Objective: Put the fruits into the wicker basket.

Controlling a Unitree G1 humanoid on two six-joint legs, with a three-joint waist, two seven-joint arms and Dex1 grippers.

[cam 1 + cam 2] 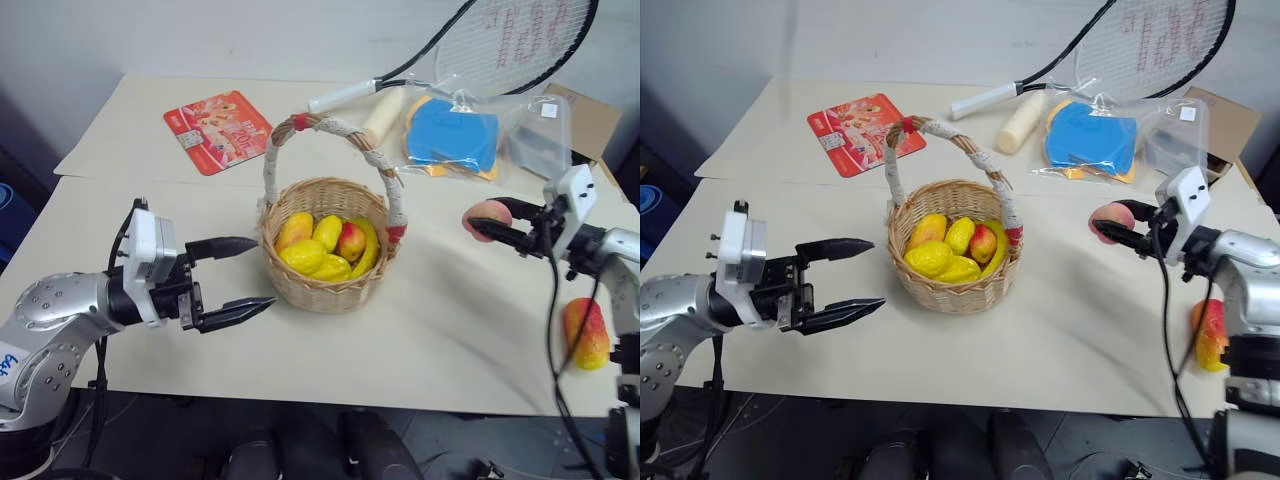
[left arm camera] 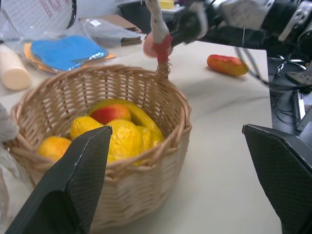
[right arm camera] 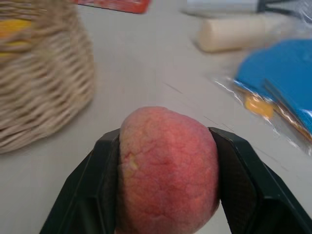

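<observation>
The left gripper (image 1: 238, 278) is held released, its fingers spread, just left of the basket (image 1: 325, 278), which stands mid-tabletop (image 1: 450, 340) and is filled with several yellow and orange-red fruits (image 1: 322, 248). To the right, a pink peach (image 1: 487, 217) is clamped between the fingers of the right gripper (image 1: 497, 222) and held above the tabletop, apart from the basket. A red-to-yellow mango (image 1: 586, 333) is seen lying near the tabletop's right edge.

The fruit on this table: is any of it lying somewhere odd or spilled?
Nothing is spilled. One mango lies alone near the table's right edge, far from the wicker basket. The right gripper holds a peach.
</observation>
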